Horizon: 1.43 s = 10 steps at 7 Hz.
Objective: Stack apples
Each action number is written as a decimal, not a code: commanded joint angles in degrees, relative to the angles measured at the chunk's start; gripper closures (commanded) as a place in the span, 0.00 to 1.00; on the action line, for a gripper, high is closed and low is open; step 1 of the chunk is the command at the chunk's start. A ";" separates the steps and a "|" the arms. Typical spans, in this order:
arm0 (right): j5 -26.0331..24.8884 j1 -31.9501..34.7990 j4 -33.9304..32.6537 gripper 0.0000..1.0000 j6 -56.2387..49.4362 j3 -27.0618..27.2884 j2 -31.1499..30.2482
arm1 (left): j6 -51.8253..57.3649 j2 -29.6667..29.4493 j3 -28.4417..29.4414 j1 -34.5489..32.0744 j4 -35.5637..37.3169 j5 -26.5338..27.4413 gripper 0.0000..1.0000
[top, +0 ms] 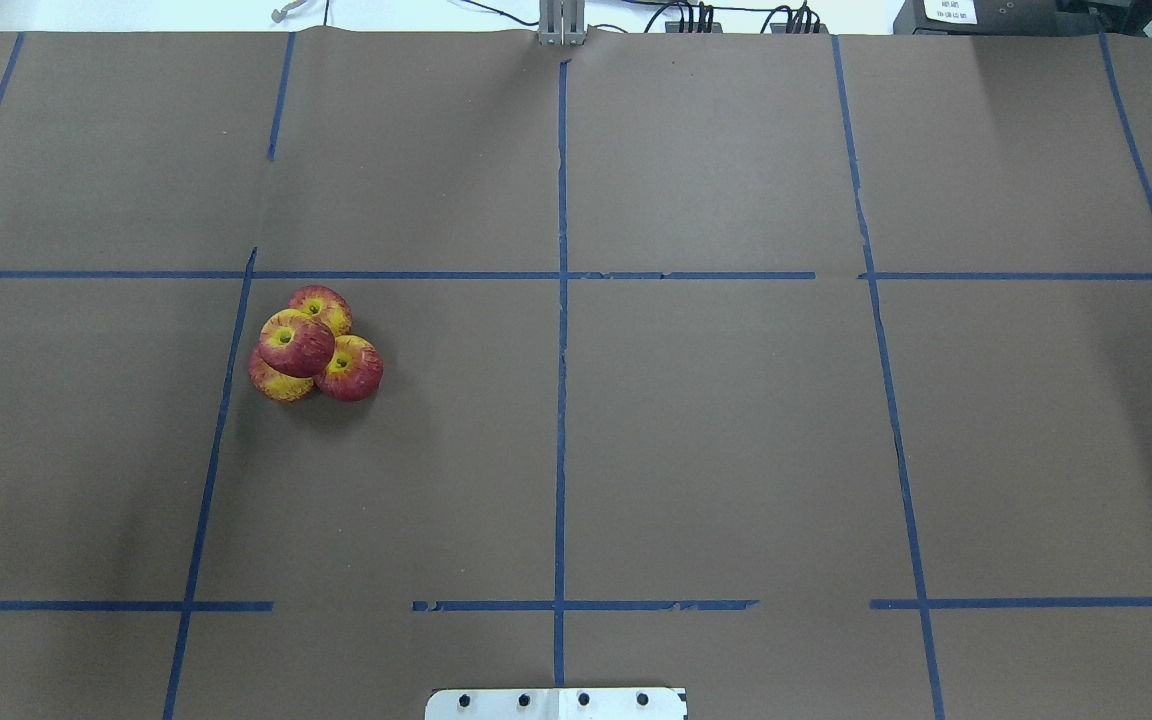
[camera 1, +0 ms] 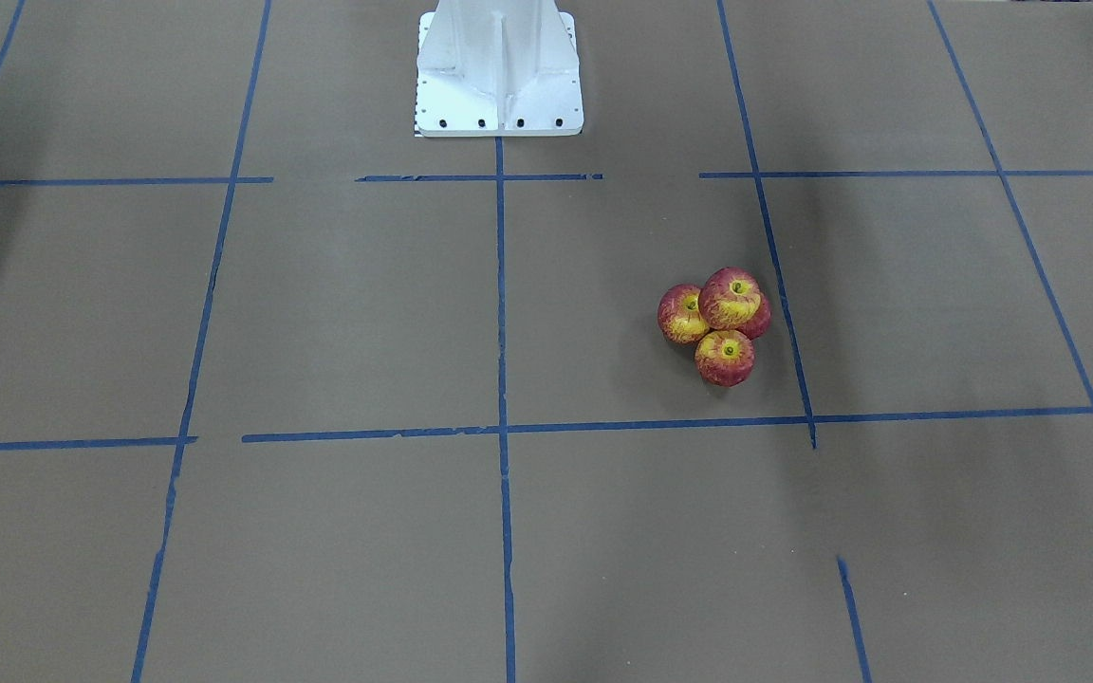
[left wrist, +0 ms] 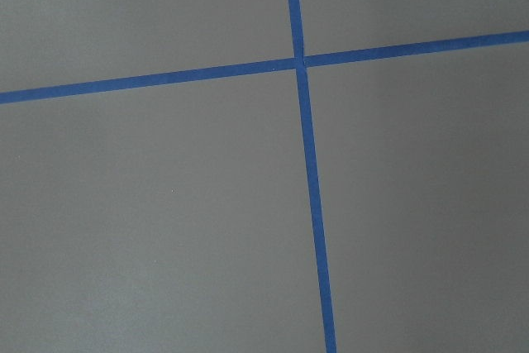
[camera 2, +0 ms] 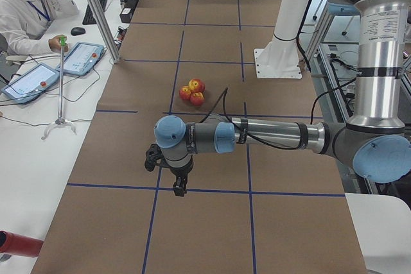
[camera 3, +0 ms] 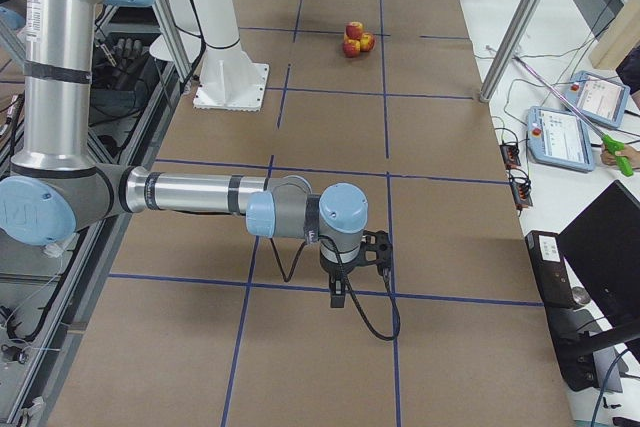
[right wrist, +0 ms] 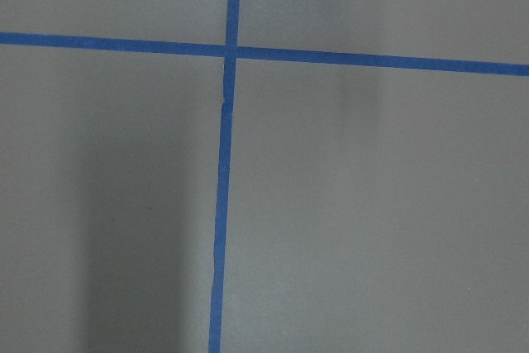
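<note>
Four red-and-yellow apples sit in one cluster on the brown table cover. Three rest on the table and the top apple [camera 1: 731, 297] [top: 296, 343] lies on them. The cluster shows small in the exterior left view [camera 2: 192, 89] and the exterior right view [camera 3: 355, 39]. My left gripper [camera 2: 180, 187] hangs over the table's left end, far from the apples. My right gripper [camera 3: 338, 297] hangs over the right end. Both show only in the side views, so I cannot tell whether they are open or shut. The wrist views show only brown paper and blue tape.
The white robot base [camera 1: 499, 76] [top: 556, 703] stands at the table's middle edge. Blue tape lines [top: 562, 300] divide the cover into squares. A seated operator [camera 2: 26, 4] and tablets [camera 2: 80, 56] are beside the table, with a metal post [camera 2: 96, 11] at its edge.
</note>
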 commanded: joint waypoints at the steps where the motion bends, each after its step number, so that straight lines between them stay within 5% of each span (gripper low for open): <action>1: 0.00 0.00 0.00 0.00 -0.04 0.00 0.00 | 0.55 0.01 0.08 -0.02 -0.84 0.10 0.00; 3: 0.00 0.00 0.00 0.00 -0.04 0.00 0.00 | 0.55 1.14 1.13 -0.02 -0.75 -0.08 0.00; 6: 0.00 0.00 0.00 0.00 0.05 0.00 0.00 | 0.38 0.63 0.08 -0.02 -0.49 -8.59 0.00; 10: 0.00 0.00 0.00 0.00 -0.04 0.00 0.00 | 0.46 -1.31 1.13 0.07 -0.31 -7.64 0.00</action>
